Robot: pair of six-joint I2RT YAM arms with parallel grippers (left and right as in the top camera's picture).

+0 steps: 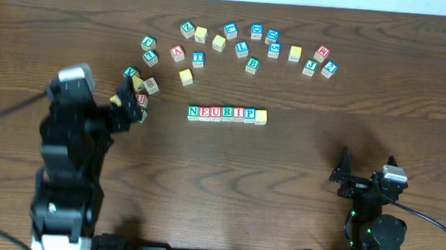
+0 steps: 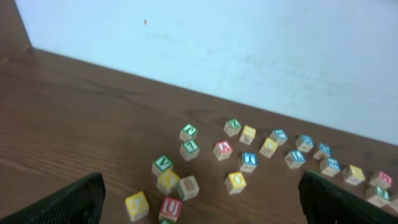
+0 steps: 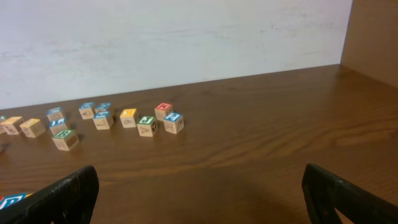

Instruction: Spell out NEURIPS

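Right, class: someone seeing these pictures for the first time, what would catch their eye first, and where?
The tidy row of cubes in the middle of the table, reading N-E-U-R-I-P and ending in a yellow-topped cube. Behind it, loose letter cubes lie scattered in an arc. The left tool moves open, high above the table on the left.

The 7 NEURIPS cubes [image 1: 227, 114] lie touching in 1 straight row, yellow-topped cube last.
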